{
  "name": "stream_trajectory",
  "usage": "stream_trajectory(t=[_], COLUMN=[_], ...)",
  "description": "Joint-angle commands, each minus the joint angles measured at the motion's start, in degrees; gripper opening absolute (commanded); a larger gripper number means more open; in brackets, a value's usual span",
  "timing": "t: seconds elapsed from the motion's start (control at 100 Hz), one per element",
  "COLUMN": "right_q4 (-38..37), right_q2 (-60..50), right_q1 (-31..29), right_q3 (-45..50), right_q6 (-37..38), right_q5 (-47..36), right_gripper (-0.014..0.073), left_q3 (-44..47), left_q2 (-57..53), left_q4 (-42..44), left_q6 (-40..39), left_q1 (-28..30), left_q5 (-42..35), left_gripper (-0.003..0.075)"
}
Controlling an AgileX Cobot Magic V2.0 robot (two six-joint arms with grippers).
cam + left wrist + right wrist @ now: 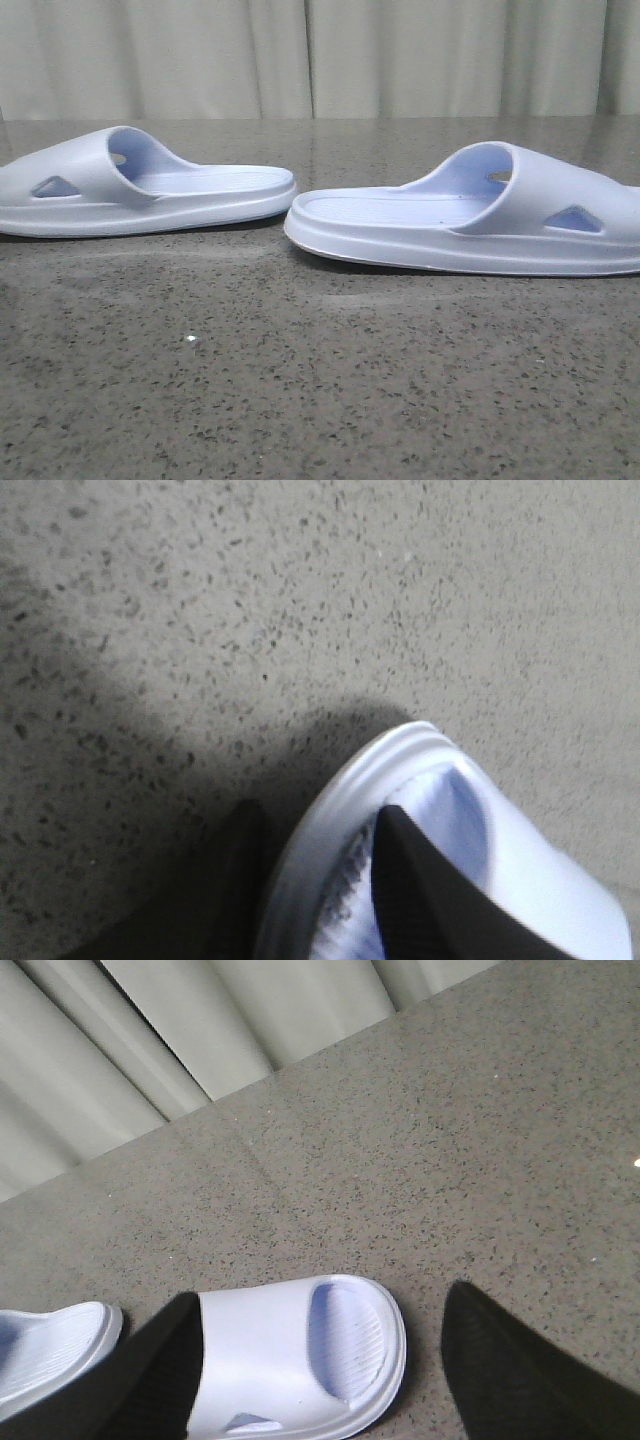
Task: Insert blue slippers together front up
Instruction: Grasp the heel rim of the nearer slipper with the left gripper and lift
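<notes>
Two blue slippers lie sole-down on the table, heels towards each other. The left slipper (pixel 140 185) has its strap to the left, the right slipper (pixel 480 215) its strap to the right. Neither gripper shows in the front view. My left gripper (pixel 320 808) straddles the toe-end rim of the left slipper (pixel 330 810), one finger (pixel 235 880) outside and the other finger (pixel 430 900) inside on the ribbed footbed, both against the rim. My right gripper (pixel 325 1295) is open wide above the toe end of the right slipper (pixel 270 1350), apart from it.
The grey speckled stone table (pixel 320 380) runs back to a pale pleated curtain (pixel 320 55). The left slipper's heel (pixel 50 1345) shows beside the right slipper in the right wrist view.
</notes>
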Motion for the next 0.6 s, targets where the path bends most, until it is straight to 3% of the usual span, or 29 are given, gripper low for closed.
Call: stream_trajectory(t=[0.0, 0.15, 0.29, 0.45, 0.59], right_q4=[0.5, 0.5, 0.5, 0.5, 0.5], right_q2=[0.9, 0.9, 0.9, 0.9, 0.9], right_q1=[-0.3, -0.3, -0.3, -0.3, -0.3], right_q3=[-2.0, -2.0, -2.0, -2.0, -2.0], right_q6=[0.0, 0.0, 0.0, 0.0, 0.0], right_q5=[-4.9, -5.0, -5.0, -5.0, -5.0], right_gripper=[0.0439, 0.0439, 0.0439, 0.0439, 0.0439], left_q3=[-0.7, -0.7, -0.7, -0.7, -0.7], left_q2=[-0.8, -0.8, -0.8, -0.9, -2.5], left_q4=[-0.8, -0.8, -0.8, -1.6, -8.1], left_q6=[1.9, 4.0, 6.5, 7.1, 12.6], left_q1=[-0.5, -0.5, -0.5, -0.5, -0.3], left_q5=[2.0, 0.8, -1.3, -3.0, -3.3], left_gripper=[0.0166, 0.0111, 0.0015, 0.0031, 0.0031])
